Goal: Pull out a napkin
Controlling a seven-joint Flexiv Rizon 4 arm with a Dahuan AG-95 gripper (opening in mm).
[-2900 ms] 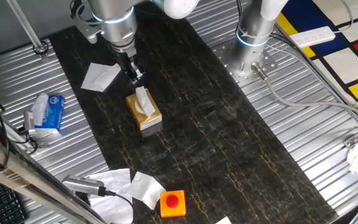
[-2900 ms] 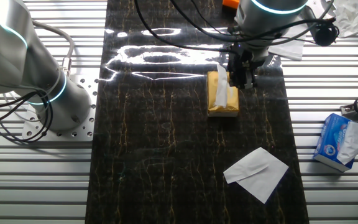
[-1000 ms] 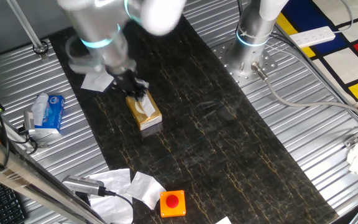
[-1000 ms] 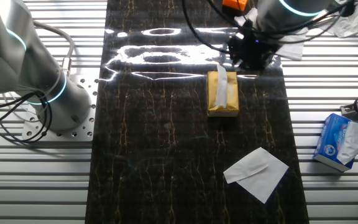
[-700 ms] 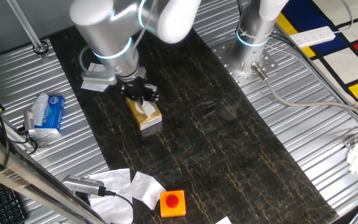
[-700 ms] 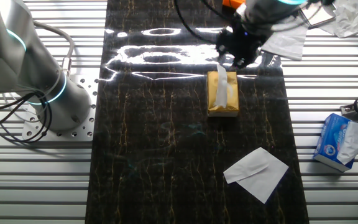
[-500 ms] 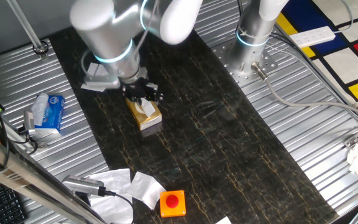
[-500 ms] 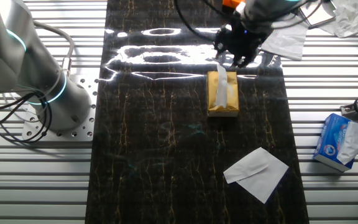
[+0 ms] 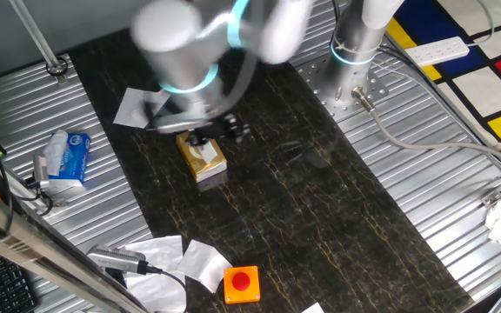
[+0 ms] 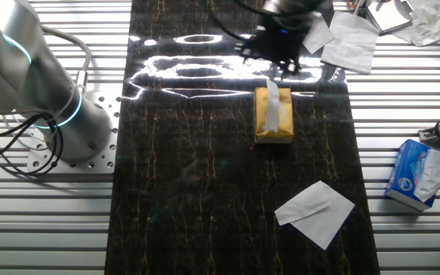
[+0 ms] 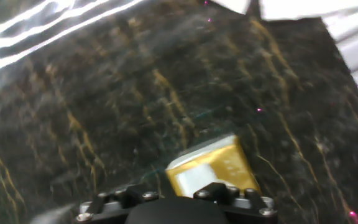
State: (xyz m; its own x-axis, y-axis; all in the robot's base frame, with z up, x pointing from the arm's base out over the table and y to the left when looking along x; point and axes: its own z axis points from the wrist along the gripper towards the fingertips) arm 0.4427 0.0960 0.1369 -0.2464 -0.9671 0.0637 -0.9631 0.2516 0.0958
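Hovering above the far end of the tan-gold tissue box, the gripper shows only as a dark smear of motion blur in both fixed views, so whether its fingers are apart or together cannot be told there. The hand view does help: the black fingers with their screws show at the lower edge, apart.

The box lies on the dark marbled mat, and the napkin stands out of its top slot as a narrow white strip running along the box's length. The blurred gripper sits just beyond the box's end, apart from the tuft as far as the other fixed view shows. From the hand camera, one gold corner of the box peeks out just above the fingers.

A loose white sheet rests on the mat well apart from the box, a blue-and-white tissue packet lies on the ribbed metal table, and a red button sits near the mat's edge
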